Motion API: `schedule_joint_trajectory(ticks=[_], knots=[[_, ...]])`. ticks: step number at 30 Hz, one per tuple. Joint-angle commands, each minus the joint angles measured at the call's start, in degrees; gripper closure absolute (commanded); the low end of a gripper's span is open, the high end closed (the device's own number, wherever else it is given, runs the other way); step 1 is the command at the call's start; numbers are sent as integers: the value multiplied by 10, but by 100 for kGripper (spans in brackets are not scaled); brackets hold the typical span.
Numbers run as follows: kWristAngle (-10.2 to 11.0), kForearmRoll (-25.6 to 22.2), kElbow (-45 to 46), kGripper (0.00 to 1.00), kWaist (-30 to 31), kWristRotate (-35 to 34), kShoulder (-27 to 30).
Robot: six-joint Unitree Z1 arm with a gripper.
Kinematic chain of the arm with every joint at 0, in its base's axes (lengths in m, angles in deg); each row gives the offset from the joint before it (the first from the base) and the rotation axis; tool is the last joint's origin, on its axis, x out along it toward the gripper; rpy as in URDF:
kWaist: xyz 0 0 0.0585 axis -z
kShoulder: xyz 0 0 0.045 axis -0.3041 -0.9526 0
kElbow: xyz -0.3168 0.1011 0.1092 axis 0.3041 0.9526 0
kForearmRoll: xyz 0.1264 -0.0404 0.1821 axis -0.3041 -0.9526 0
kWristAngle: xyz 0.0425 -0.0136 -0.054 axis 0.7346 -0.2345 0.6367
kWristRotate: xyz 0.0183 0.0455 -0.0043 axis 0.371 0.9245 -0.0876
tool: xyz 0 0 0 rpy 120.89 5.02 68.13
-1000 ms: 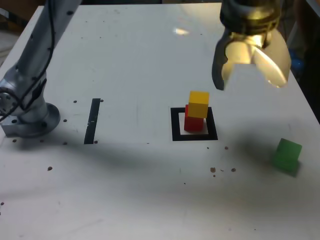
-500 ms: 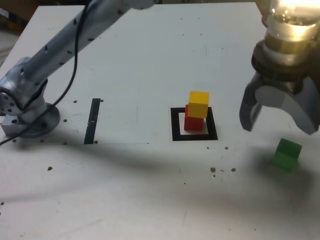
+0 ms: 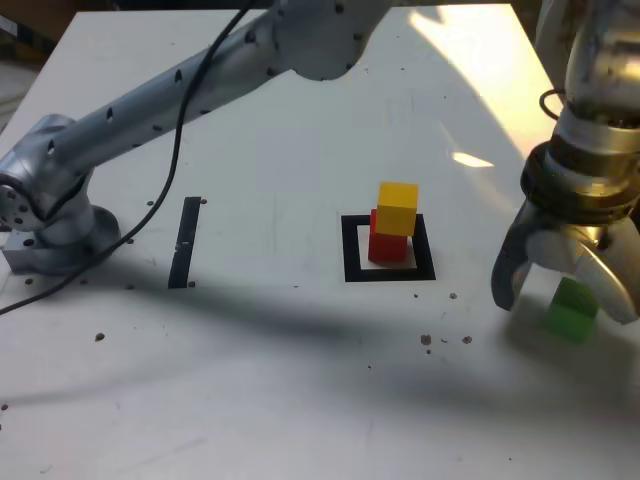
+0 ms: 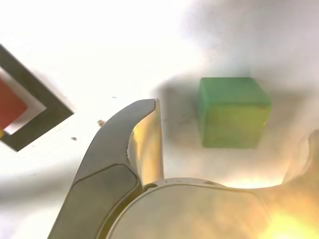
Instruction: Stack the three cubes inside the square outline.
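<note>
I am holding the end effector [image 3: 567, 292] spread apart around the green cube [image 3: 573, 309] on the surface [image 3: 280, 130], right of the square outline [image 3: 388, 249] in the exterior view; I am centring it before squeezing.

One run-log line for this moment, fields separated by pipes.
gripper: open, over green plastic cube, no grip | yellow cube on red cube in black tape square outline | green unstacked

In the exterior view my end effector [image 3: 560, 298] is covering part of the green cube [image 3: 573, 312]; glare is washing out the surface [image 4: 89, 40] in the wrist view.
</note>
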Motion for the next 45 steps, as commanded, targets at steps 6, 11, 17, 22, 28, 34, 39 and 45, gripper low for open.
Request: schedule_joint_trajectory(ticks=[6,11,17,22,28,34,39,45], knots=[[-5,-7,-17,10,3,-2,-23],[-5,-5,-19,14,5,-3,-27],[-4,-5,-19,21,7,-4,-31],[1,-6,-19,34,10,-8,-32],[8,-7,-16,49,13,-14,-31],[13,-8,-14,62,16,-16,-29],[14,-8,-10,66,16,-17,-26],[28,-8,13,67,16,-21,-2]])
